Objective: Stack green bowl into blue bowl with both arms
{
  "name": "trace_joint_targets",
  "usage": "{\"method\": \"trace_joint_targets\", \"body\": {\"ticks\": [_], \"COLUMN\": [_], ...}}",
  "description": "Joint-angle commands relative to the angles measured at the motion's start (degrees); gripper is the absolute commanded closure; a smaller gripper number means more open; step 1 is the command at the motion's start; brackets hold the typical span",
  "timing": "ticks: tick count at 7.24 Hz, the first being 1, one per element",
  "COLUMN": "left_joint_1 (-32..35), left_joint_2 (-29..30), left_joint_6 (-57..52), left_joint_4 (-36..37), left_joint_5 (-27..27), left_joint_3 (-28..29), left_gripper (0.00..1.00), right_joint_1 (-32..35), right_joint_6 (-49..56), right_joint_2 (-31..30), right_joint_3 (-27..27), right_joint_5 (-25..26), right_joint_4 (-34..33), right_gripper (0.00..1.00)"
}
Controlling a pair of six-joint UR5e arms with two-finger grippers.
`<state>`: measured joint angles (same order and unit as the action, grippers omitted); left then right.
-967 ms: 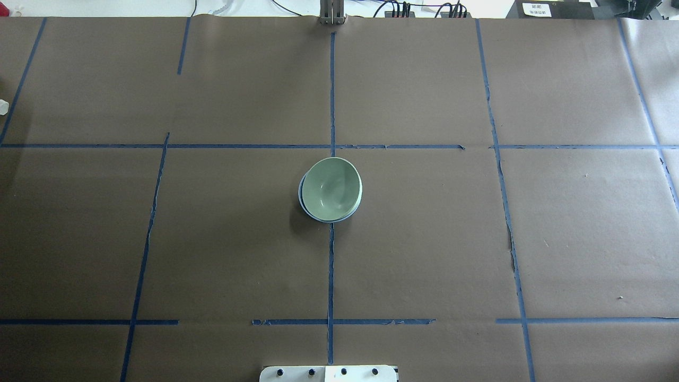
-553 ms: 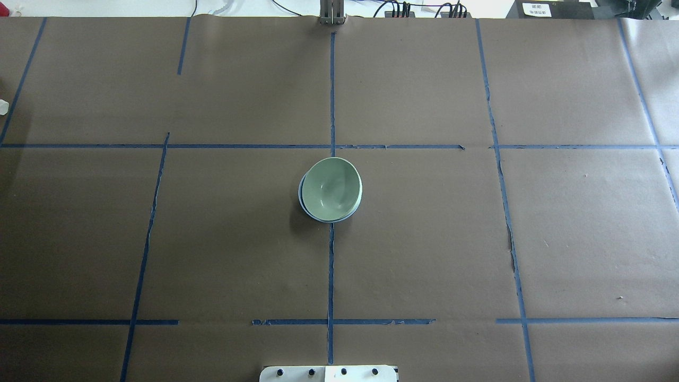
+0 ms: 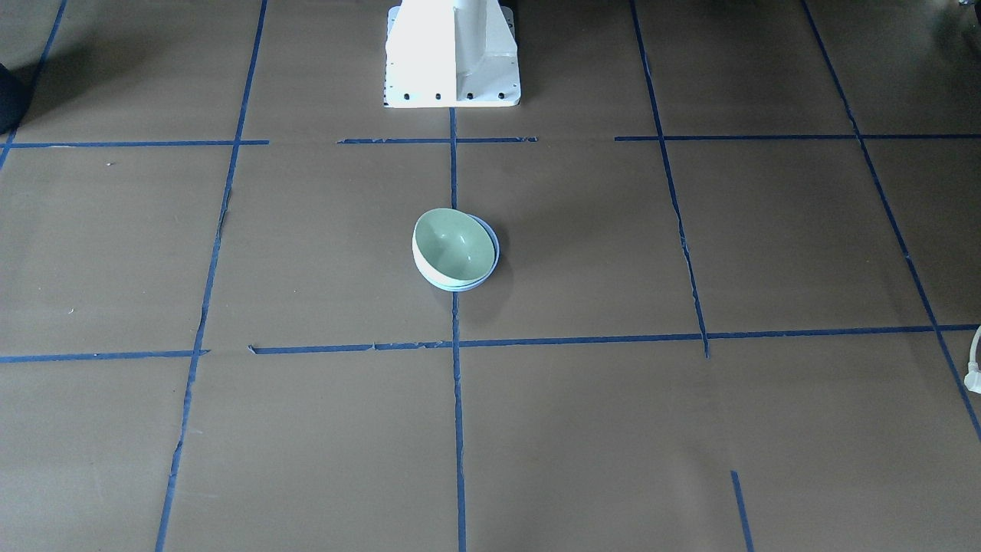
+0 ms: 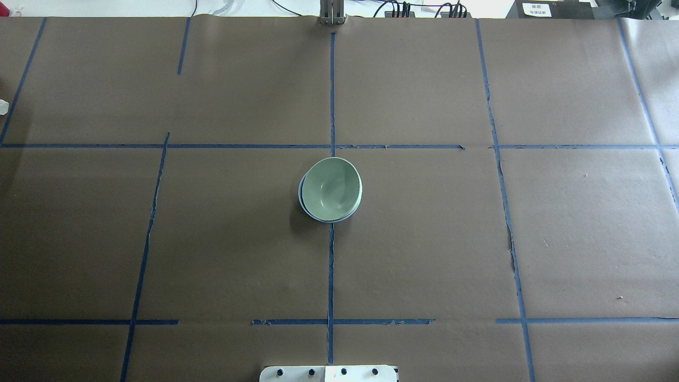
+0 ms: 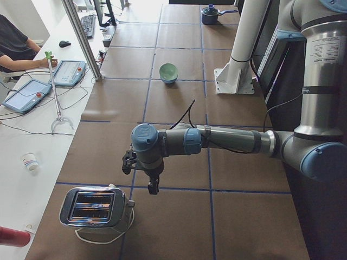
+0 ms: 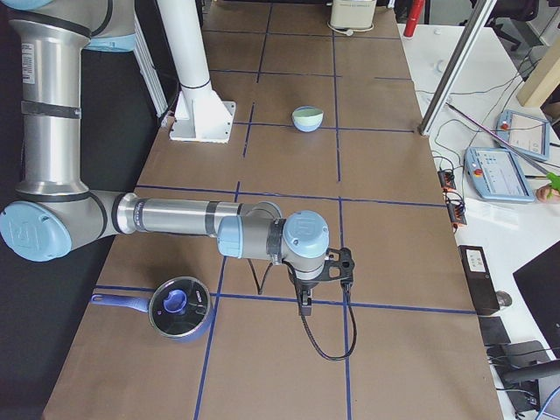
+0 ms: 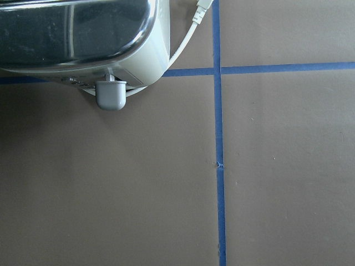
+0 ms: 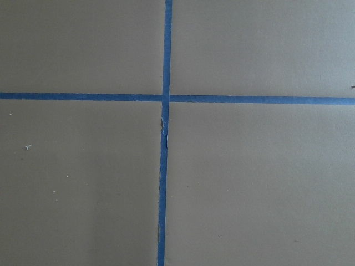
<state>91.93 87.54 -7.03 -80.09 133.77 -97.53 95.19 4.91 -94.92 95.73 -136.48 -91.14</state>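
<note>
The pale green bowl (image 4: 331, 188) sits nested in the pale blue bowl (image 4: 301, 200) at the table's middle, tilted a little so the blue rim shows as a thin crescent. The front view shows the same: green bowl (image 3: 454, 245) in the blue bowl (image 3: 495, 251). Neither gripper is near the bowls. The left gripper (image 5: 153, 187) hangs over the table's left end beside a toaster. The right gripper (image 6: 304, 306) hangs over the right end. Both show only in the side views, so I cannot tell whether they are open or shut. The right wrist view shows only paper and tape.
A chrome toaster (image 5: 97, 208) with a white cord stands at the left end, also in the left wrist view (image 7: 77, 39). A blue pot (image 6: 179, 308) sits at the right end. The white pedestal (image 3: 452, 54) stands behind the bowls. An operator sits at a side desk.
</note>
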Motion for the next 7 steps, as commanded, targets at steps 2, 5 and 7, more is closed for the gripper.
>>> {"method": "trace_joint_targets", "body": {"ticks": [2, 5, 7], "left_joint_1": [0.00, -0.09, -0.09], "left_joint_2": [0.00, 0.09, 0.18], "left_joint_6": [0.00, 0.00, 0.00], "left_joint_4": [-0.07, -0.07, -0.07], "left_joint_5": [0.00, 0.00, 0.00], "left_joint_3": [-0.02, 0.06, -0.02], "left_gripper": [0.00, 0.00, 0.00], "right_joint_1": [0.00, 0.08, 0.08], "right_joint_6": [-0.08, -0.08, -0.08], "right_joint_2": [0.00, 0.35, 0.18], "right_joint_3": [0.16, 0.77, 1.03], "right_joint_5": [-0.01, -0.62, -0.63], "right_joint_4": [0.00, -0.09, -0.09], "right_gripper": [0.00, 0.00, 0.00]}}
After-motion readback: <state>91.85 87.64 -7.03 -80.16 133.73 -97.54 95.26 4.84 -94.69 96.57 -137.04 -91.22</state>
